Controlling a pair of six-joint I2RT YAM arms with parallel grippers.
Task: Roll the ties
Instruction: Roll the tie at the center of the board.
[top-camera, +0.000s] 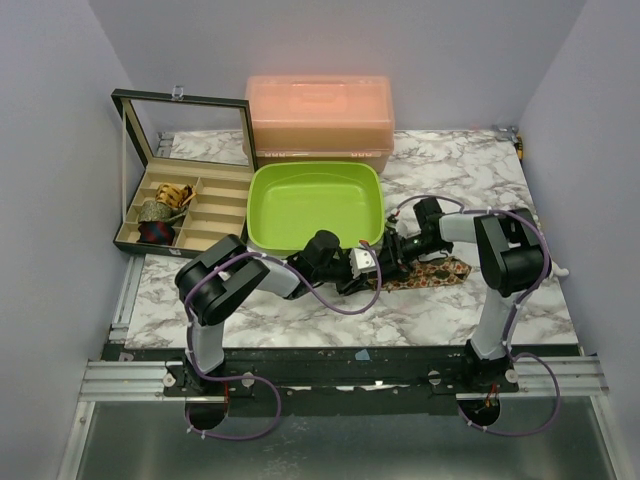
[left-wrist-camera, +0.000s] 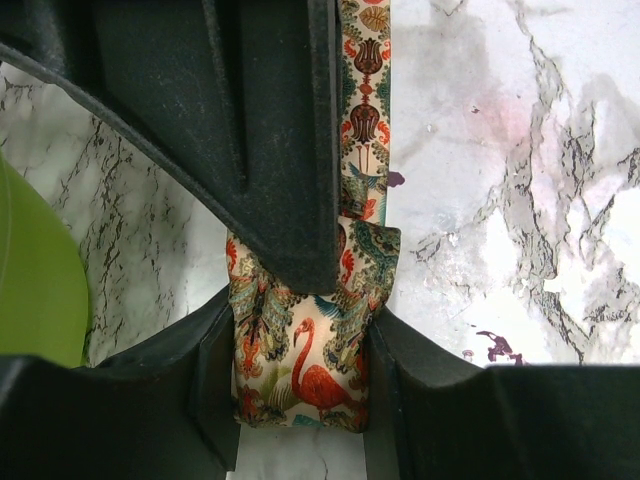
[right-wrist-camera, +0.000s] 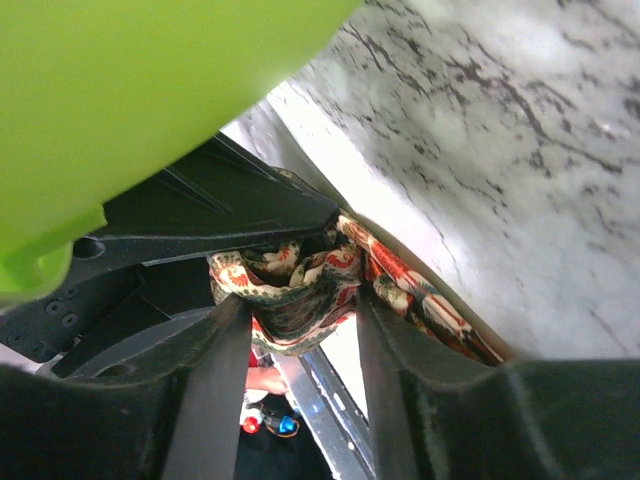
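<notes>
A floral tie (top-camera: 430, 272) lies on the marble table in front of the lime-green tray (top-camera: 315, 168), its wide end to the right. Both grippers meet at its left end. My left gripper (top-camera: 368, 262) is shut on the folded end of the tie (left-wrist-camera: 300, 360), and a flamingo print fills the gap between its fingers (left-wrist-camera: 200, 390). My right gripper (top-camera: 393, 252) faces it, open, with loose folds of the tie (right-wrist-camera: 290, 285) sagging between its fingers (right-wrist-camera: 225, 360). One black right finger (left-wrist-camera: 260, 150) lies over the fabric in the left wrist view.
A compartment box (top-camera: 215, 215) with a raised glass lid stands at back left and holds three rolled ties (top-camera: 160, 212). An orange lidded plastic box (top-camera: 320, 115) stands behind the tray. Purple walls close in left and right. The tray's wall (right-wrist-camera: 150, 90) is right beside the right gripper.
</notes>
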